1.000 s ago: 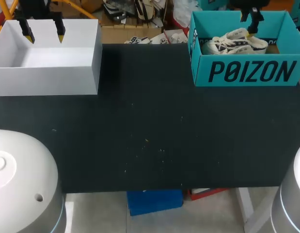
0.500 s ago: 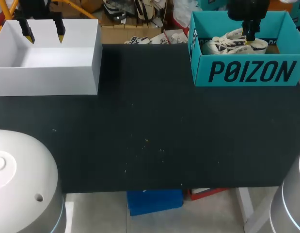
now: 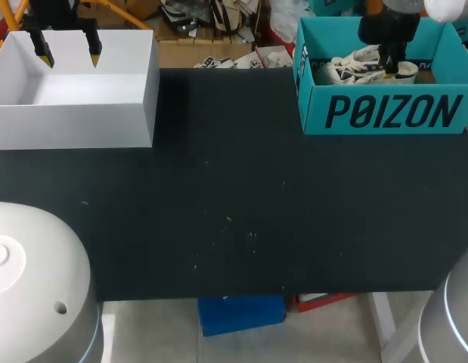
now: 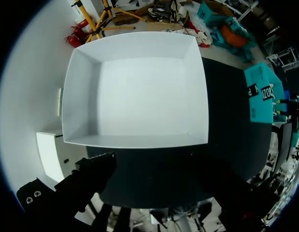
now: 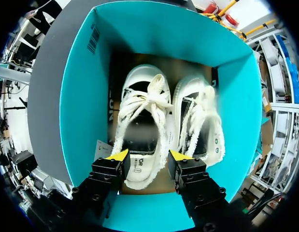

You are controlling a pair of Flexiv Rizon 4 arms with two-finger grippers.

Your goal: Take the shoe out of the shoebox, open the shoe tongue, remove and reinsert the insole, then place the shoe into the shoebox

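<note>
1. Shoe (image 5: 139,121): a white lace-up lying in the teal shoebox (image 5: 81,96), laces tied, beside a second shoe (image 5: 200,121) of the pair. The shoebox stands at the far right of the black table (image 3: 234,197).
2. Step in hand (judgement): the very first one, taking the shoe out of the shoebox. Nothing is lifted yet. The tongue, the insole and the return to the box are all left to do.
3. Right gripper (image 5: 148,157): down inside the box, over the heel end of the shoe nearer the box's side wall.
   - The yellow tips are spread about as wide as that heel, one on each side of it.
   - I cannot see either tip pressing the shoe, so I record it as spread apart and holding nothing.
4. Next move calls for (judgement): drop a little further so the fingers bracket the heel collar, close firmly, then lift straight up. The lift must clear the box wall without dragging the second shoe, which lies just beside.
5. Risk (judgement): the frayed canvas edge and loose laces may snag the neighbouring shoe.
6. Left gripper (image 3: 67,51): well apart from the action, above the white box (image 3: 75,125) at the far left. Its fingers are spread wide and empty.
</note>
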